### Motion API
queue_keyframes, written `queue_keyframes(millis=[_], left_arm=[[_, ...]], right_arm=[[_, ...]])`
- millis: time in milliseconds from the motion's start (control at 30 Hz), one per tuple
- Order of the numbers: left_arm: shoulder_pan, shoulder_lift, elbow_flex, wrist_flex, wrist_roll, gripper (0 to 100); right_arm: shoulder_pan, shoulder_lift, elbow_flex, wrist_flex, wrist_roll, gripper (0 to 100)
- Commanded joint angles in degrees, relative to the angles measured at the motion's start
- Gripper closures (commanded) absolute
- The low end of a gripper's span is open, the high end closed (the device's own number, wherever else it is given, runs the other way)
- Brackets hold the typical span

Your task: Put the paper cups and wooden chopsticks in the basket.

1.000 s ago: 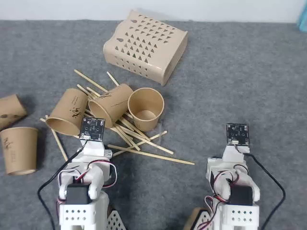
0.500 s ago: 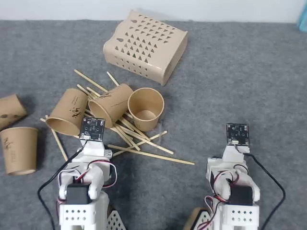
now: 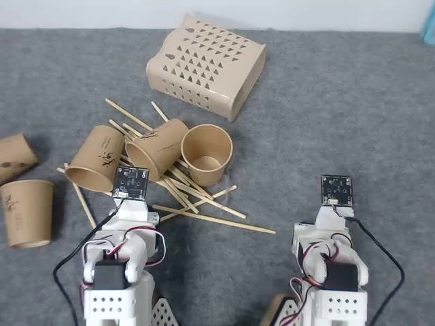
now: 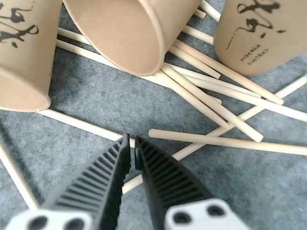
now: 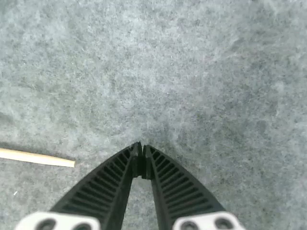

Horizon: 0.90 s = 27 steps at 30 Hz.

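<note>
The high view looks down over the whole mat [image 3: 326, 102]. Both wrist views sit close above it. The left one's chopsticks [image 4: 225, 142] also lie centre-left in the high view.

The table [image 3: 353, 102] is covered from side to side with a grey cloth [image 5: 201, 67] that looks like felt, its short nap mottled with lighter and darker flecks. Close up in the wrist views, the fibres look fuzzy and matted, and the surface lies flat. Along the far edge of the table, at the top of the high view, runs a pale, plain strip [image 3: 306, 12]; whether it is a wall or another surface cannot be told. At the far right corner a small teal-blue object [image 3: 430, 27] is cut off by the frame edge, and what it is cannot be told. The light is soft and even, and shadows on the cloth are faint and short.
</note>
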Motion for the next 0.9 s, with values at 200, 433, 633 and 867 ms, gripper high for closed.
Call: queue_keyframes(millis=[200, 433, 633, 867], left_arm=[[-0.35, -0.88, -0.13, 0.26, -0.26, 99], [-0.35, -0.88, -0.13, 0.26, -0.26, 99], [0.09, -0.97, -0.13, 0.26, -0.26, 99], [-1.41, -1.05, -1.71, -5.27, -0.53, 99]], right_arm=[[-0.31, -0.84, 1.23, 0.22, 1.41, 99.1], [-0.48, -0.84, 1.23, 0.22, 1.41, 99.1], [-0.4, -0.84, 1.23, 0.22, 1.41, 99.1], [-0.57, -0.84, 1.23, 0.22, 1.41, 99.1]])
